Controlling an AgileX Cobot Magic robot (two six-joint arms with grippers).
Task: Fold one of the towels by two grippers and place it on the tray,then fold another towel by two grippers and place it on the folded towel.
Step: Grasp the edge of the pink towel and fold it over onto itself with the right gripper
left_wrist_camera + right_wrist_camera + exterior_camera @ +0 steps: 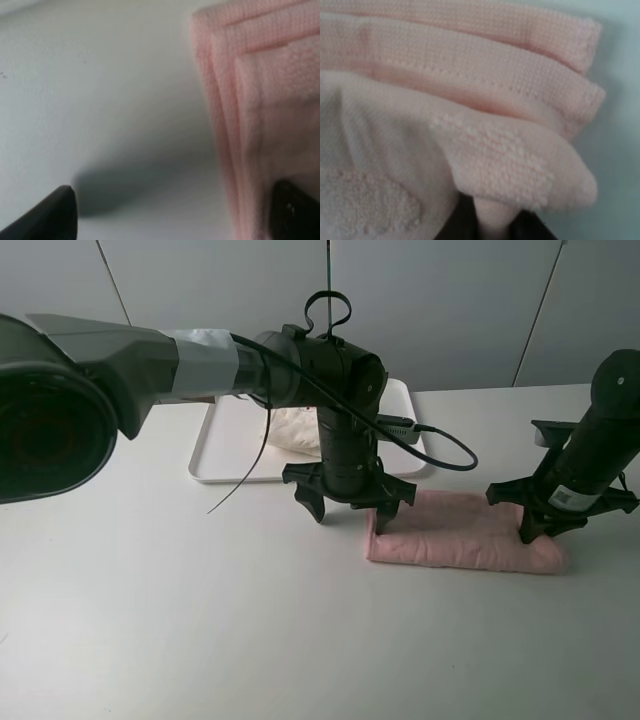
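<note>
The pale pink towel (465,535) lies folded into a long strip on the white table, just in front of the tray's right corner. My left gripper (348,508) is open and straddles the strip's left end; in the left wrist view one of its fingers (295,212) rests against the pink towel (255,100) and the other stands on bare table. My right gripper (555,525) is at the strip's right end. In the right wrist view it (492,225) pinches a raised fold of the pink towel (495,160). The cream towel (292,430) lies on the tray (225,455), partly hidden by the left arm.
A bulky dark arm section (50,430) fills the upper left of the high view. A black cable (445,445) loops from the left arm over the tray's right edge. A grey wall stands right behind the table.
</note>
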